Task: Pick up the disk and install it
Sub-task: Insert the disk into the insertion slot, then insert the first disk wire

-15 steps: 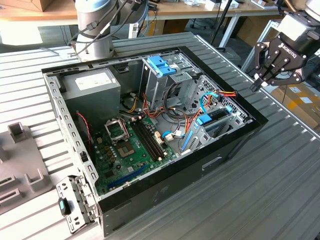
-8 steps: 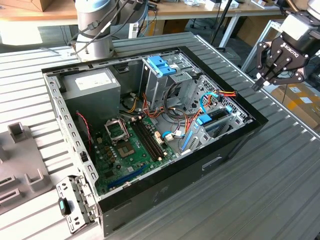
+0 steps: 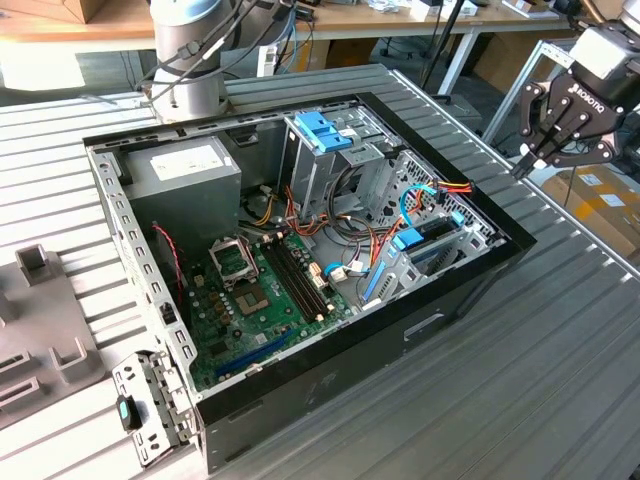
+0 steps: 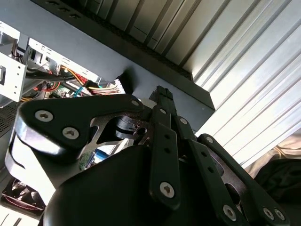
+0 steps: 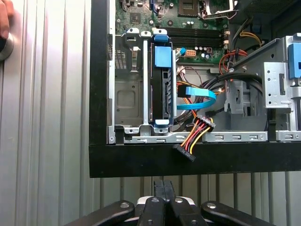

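A disk (image 5: 162, 89) is seen seated on edge in a metal drive bay (image 5: 129, 89) near one corner of an open computer case (image 5: 188, 157). In the first wrist view it appears as a narrow dark slab with its long axis running from the case's black wall toward the motherboard (image 5: 188, 14). A blue plastic piece (image 5: 162, 56) covers its upper part, and smaller blue tabs sit at both ends; its label cannot be made out. In the exterior view, blue plastic (image 3: 408, 238) is seen at the same bay, near the case corner toward the exterior view's right.

A light blue flat cable (image 5: 197, 92) and a bundle of red, yellow and black wires (image 5: 200, 132) lie just beside the disk, the bundle ending in a black connector resting on the case wall.

The gripper (image 3: 545, 150) hangs outside the case over the ribbed metal table (image 3: 560, 330), well apart from the disk. Its black fingers (image 5: 164, 195) are brought together, holding nothing.
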### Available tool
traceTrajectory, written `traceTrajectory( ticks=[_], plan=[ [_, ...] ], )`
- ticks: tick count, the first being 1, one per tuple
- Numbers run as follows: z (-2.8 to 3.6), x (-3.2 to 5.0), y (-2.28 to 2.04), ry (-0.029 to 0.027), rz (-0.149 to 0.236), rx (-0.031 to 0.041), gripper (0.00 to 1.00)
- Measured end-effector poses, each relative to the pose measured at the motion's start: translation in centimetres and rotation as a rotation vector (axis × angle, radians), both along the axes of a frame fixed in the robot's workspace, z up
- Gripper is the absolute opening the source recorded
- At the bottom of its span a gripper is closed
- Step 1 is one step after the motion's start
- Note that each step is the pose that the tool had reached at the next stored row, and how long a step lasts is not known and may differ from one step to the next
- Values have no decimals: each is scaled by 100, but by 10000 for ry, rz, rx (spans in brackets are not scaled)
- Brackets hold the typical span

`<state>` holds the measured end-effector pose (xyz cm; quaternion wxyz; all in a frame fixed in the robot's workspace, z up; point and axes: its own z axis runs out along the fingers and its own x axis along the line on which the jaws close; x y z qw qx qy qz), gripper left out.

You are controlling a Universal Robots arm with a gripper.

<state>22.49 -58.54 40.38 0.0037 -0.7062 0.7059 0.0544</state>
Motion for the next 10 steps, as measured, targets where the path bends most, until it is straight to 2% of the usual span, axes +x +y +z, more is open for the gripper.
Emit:
traceTrajectory(
  ticks=[7,10],
  plan=[
    [0,17,0,0,0,1,11],
    [0,17,-14,0,1,0,11]
  ],
)
